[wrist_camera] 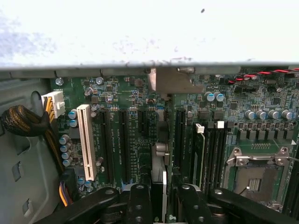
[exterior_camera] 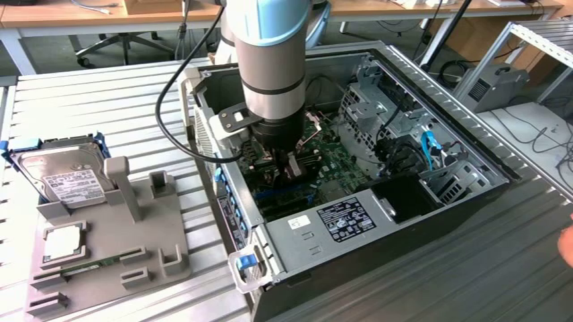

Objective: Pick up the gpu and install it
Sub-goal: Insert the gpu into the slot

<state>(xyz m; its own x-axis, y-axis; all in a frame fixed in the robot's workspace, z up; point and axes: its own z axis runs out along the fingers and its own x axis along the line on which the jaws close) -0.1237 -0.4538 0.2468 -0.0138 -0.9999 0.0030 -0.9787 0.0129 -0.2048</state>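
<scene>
The gpu [wrist_camera: 160,154] shows edge-on in the wrist view as a thin upright card with a silver end bracket [wrist_camera: 170,81], standing over the motherboard's black slots. My gripper [wrist_camera: 163,205] is shut on it, with a black finger [wrist_camera: 139,205] on each side. In the exterior view the gripper [exterior_camera: 286,168] reaches down into the open computer case [exterior_camera: 465,194], just above the green motherboard [exterior_camera: 345,164], with the arm hiding most of the card. I cannot tell whether the card's edge sits in a slot.
A grey parts holder [exterior_camera: 117,248] left of the case carries a hard drive [exterior_camera: 58,178], a processor chip [exterior_camera: 63,241] and a memory stick [exterior_camera: 85,267]. Inside the case are the power supply [exterior_camera: 345,221], drive cages [exterior_camera: 376,107], a white slot [wrist_camera: 86,140] and the processor socket [wrist_camera: 254,175]. A hand [exterior_camera: 565,245] shows at the exterior view's right edge.
</scene>
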